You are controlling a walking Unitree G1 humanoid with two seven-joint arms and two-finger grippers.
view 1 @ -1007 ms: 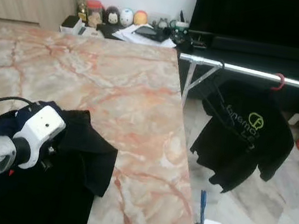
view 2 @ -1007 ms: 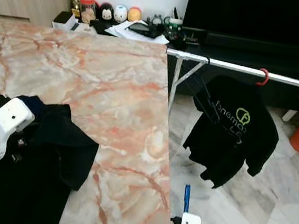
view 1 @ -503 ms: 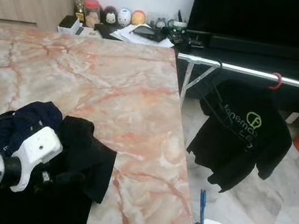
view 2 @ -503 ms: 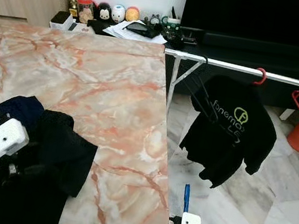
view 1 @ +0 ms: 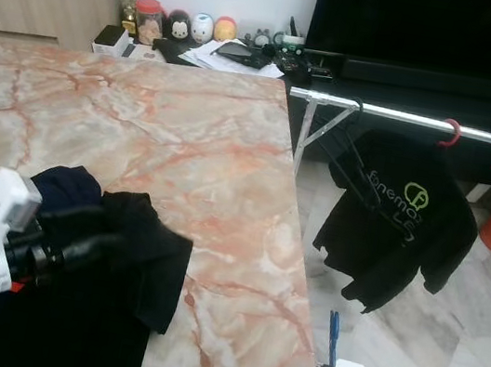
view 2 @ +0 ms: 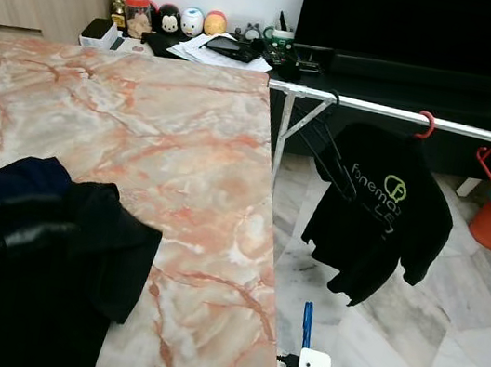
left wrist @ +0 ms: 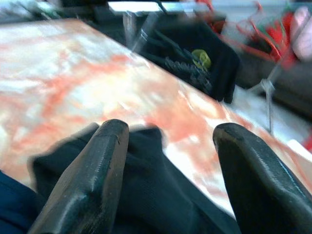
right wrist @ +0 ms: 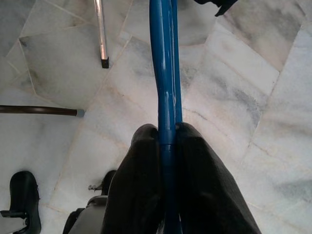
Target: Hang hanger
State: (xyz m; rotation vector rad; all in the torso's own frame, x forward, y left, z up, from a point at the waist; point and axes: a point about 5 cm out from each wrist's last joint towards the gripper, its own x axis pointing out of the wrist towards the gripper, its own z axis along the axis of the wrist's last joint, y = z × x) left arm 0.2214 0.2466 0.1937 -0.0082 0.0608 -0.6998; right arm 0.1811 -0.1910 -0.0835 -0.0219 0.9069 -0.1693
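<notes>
Withdrawn toward the table's (view 1: 229, 171) near-left corner, the left gripper (left wrist: 168, 161) is spread over dark clothes (view 1: 134, 259), while the blue hanger (right wrist: 163, 63) is clamped in the right gripper (right wrist: 168, 146) for hanging.

Black-fingered left end effector (view 1: 90, 238) on white wrist housing (view 1: 3, 223).

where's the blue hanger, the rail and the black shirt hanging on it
blue hanger (right wrist: 165, 78): right wrist view, on its blue bar above the shut fingers.
rail (view 1: 398, 116): left eye view, mid-span of the silver tube.
black shirt (view 1: 400, 230): left eye view, chest below the green logo.
</notes>
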